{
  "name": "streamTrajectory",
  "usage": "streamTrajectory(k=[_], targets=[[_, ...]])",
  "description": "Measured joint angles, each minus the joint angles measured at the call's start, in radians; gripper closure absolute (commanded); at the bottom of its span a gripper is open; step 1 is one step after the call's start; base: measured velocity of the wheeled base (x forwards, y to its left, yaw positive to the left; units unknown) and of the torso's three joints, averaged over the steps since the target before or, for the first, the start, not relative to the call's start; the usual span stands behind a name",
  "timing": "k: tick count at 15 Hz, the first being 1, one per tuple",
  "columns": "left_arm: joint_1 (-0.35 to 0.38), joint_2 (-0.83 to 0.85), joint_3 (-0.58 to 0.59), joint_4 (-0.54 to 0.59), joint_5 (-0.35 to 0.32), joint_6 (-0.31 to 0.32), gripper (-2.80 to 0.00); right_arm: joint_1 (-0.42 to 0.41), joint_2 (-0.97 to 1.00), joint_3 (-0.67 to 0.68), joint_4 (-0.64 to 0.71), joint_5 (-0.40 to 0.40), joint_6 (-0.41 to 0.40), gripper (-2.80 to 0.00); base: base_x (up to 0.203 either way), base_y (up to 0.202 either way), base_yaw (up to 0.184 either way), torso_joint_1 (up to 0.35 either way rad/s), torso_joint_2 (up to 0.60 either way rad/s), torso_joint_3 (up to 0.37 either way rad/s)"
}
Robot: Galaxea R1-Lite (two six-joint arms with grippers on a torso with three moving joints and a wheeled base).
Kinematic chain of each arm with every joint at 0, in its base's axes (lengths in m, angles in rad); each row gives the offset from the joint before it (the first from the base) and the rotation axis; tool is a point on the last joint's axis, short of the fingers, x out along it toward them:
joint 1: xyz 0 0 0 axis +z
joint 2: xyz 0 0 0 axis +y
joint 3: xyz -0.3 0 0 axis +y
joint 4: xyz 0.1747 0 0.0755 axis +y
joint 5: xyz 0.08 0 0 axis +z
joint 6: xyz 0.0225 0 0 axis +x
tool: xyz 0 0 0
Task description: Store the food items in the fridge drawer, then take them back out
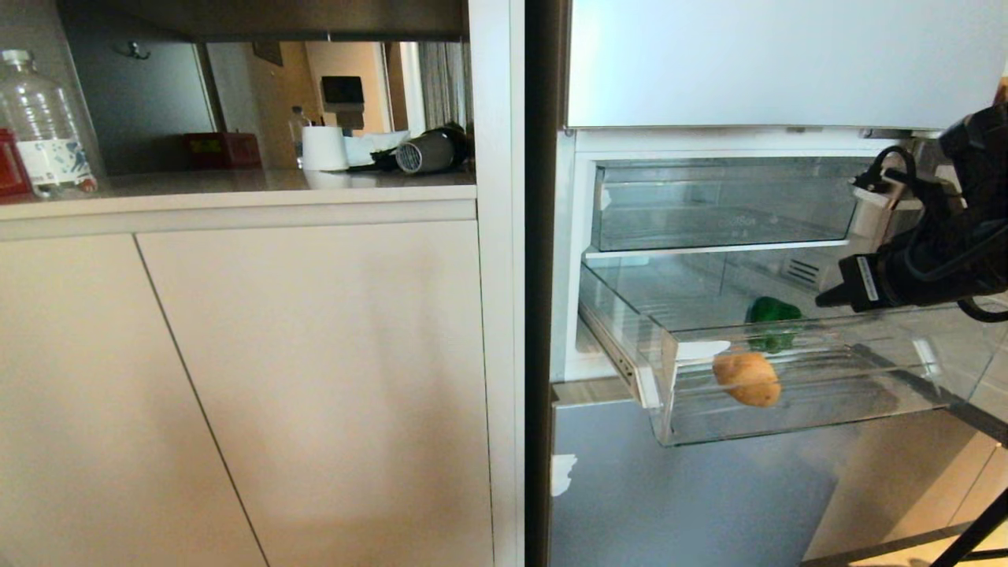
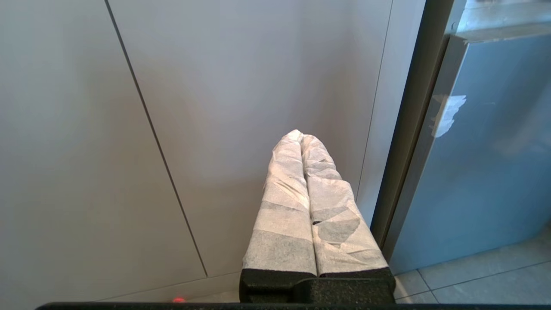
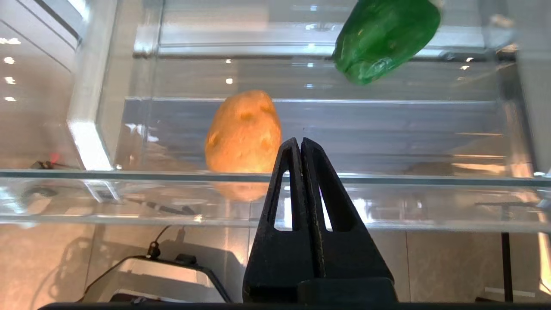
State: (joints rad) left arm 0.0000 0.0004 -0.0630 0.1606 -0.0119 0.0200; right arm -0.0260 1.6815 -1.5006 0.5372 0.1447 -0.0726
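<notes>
Clear plastic forms the fridge drawer [image 1: 787,409], which stands pulled out of the open fridge, with a small white sticker on its front wall. The potato [image 1: 747,378] lies inside near the front, just behind that sticker. The bell pepper [image 1: 773,321] lies further back in the same drawer, apart from the potato. A second clear drawer [image 1: 724,205] with faint lettering sits pushed in above.

The right gripper [image 1: 823,300] hovers above the drawer's right part, its black fingers pressed together and holding nothing (the right wrist view shows both tips meeting). In that view the right gripper [image 3: 300,144] points over the drawer's near rim, with the potato [image 3: 243,131] just beyond the tips and the bell pepper [image 3: 385,38] at the far side, cut off by the frame edge.

The left gripper [image 2: 301,137] hangs low before the beige cabinet doors [image 1: 315,378], its white-wrapped fingers closed together and empty. It lies outside the head view.

On the counter [image 1: 236,185] to the left stand a clear water bottle [image 1: 43,126], a red box [image 1: 9,165] cut off at the frame edge, a white cup [image 1: 324,147] and a dark cylindrical item [image 1: 429,151] that is hard to identify. Reflections on the drawer walls blur the drawer's ribbed bottom
</notes>
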Motion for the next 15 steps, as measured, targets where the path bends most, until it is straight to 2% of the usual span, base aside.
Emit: streamTrajectory(k=[10,15], targets=[[0.000,0.000,0.000,0.000,0.000,0.000,0.00,-0.003,-0.050,0.056,-0.008,0.021,-0.002,0.00,0.000,0.000,0.000,0.170,-0.51,-0.336],[0.000,0.000,0.000,0.000,0.000,0.000,0.00,-0.006,-0.025,0.090,-0.072,0.016,-0.005,0.00,0.000,0.000,0.000,0.192,-0.49,-0.299]])
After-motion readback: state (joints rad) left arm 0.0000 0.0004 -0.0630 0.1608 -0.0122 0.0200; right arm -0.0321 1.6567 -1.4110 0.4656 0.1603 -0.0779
